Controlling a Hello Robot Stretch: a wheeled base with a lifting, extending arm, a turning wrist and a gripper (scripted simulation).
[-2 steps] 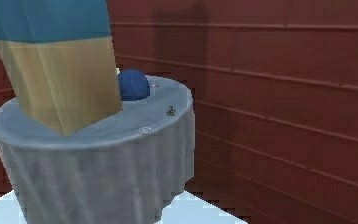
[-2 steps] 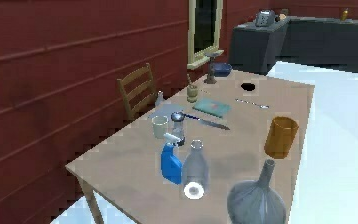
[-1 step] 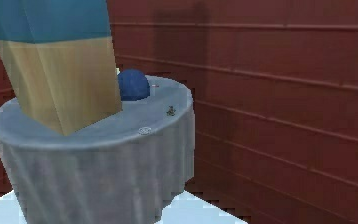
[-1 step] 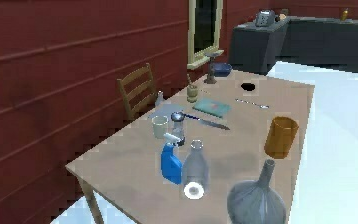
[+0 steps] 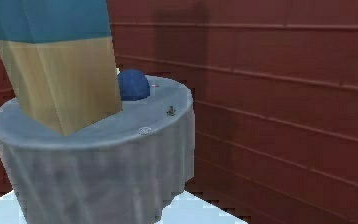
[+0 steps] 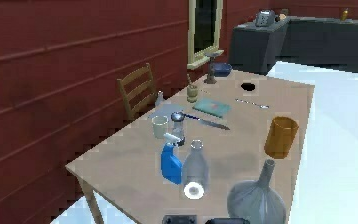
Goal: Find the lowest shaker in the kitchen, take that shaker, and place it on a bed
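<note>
one blue bottle [image 6: 171, 162] stands on wooden table [image 6: 242, 125].

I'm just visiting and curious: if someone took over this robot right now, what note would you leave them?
Done: robot stands beside a long wooden table holding a blue spray bottle, clear glass bottle, brown cup and a small tan cylinder, possibly a shaker.
Ahead: round grey-clothed table with a blue ball.
Left: settle which shaker is lowest, take it, find a bed.

Small upright tan cylinder [image 6: 192, 93], possibly the shaker, standing on the wooden worktop [image 6: 237, 130] towards its far, wall-side end.
</note>
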